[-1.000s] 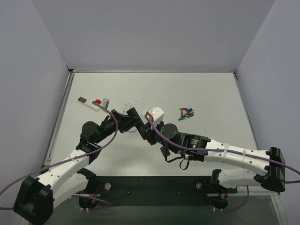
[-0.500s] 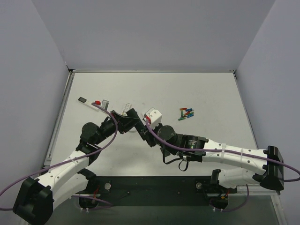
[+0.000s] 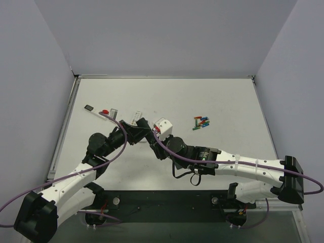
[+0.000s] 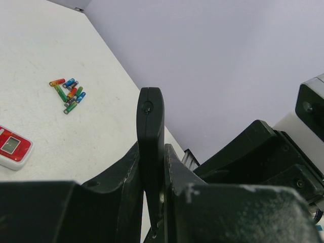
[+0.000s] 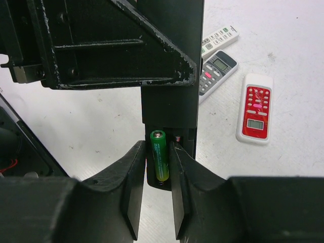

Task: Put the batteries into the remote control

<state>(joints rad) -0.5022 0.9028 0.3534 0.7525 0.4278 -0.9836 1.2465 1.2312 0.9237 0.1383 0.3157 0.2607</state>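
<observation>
My left gripper (image 4: 151, 152) is shut on a slim black remote (image 4: 150, 124) and holds it edge-up above the table. In the right wrist view its open battery bay (image 5: 169, 152) faces me. A green battery (image 5: 160, 154) sits in the bay's left slot, and my right gripper (image 5: 158, 152) is opening around it. The right slot shows only a spring. The two grippers meet at the table's left middle (image 3: 149, 132). The loose batteries (image 3: 201, 122) lie in a pile right of centre, also in the left wrist view (image 4: 69, 94). The long white remote (image 5: 220, 38) lies on the table, partly hidden.
A grey-faced remote (image 5: 215, 71) and a red-and-white remote (image 5: 255, 109) lie beside the white one. A white stick with a black end (image 3: 90, 108) lies at the far left. Grey walls enclose the white table (image 3: 228, 96).
My right arm has moved down a little. The left arm has hardly moved.
</observation>
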